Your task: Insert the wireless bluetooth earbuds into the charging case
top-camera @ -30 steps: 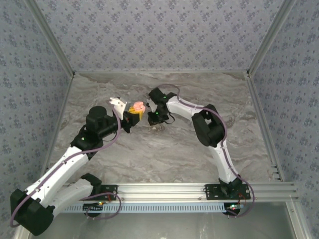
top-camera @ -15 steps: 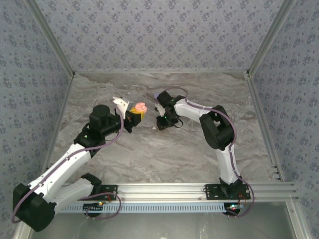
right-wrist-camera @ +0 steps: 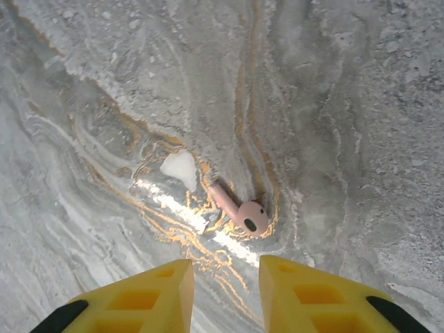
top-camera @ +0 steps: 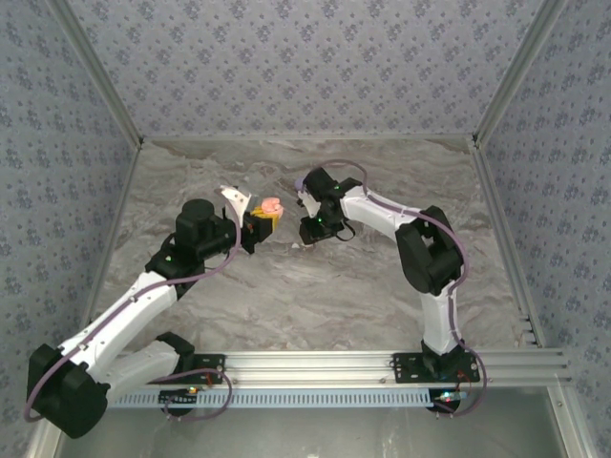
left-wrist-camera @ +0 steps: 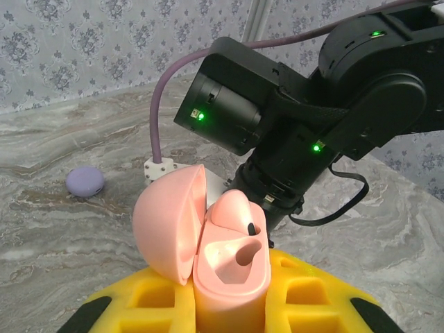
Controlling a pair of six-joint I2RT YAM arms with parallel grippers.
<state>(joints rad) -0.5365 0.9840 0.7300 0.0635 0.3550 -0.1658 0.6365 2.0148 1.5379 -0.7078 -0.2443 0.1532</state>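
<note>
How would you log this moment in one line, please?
left pincer: shut on open pink case, seated earbud inside | right pincer: open above loose earbud on table | step: pickup pending

In left hand (left-wrist-camera: 225,305): charging case (left-wrist-camera: 232,277), earbud (left-wrist-camera: 232,208) inside; second earbud (right-wrist-camera: 239,209) on table (right-wrist-camera: 347,104) before right hand (right-wrist-camera: 225,281).

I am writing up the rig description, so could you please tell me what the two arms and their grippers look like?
The left arm and right arm have white links between bulky black joint housings, each trailed by a purple cable and dotted with small green lights. The left gripper and right gripper have yellow fingers with square recesses and black patches.
</note>
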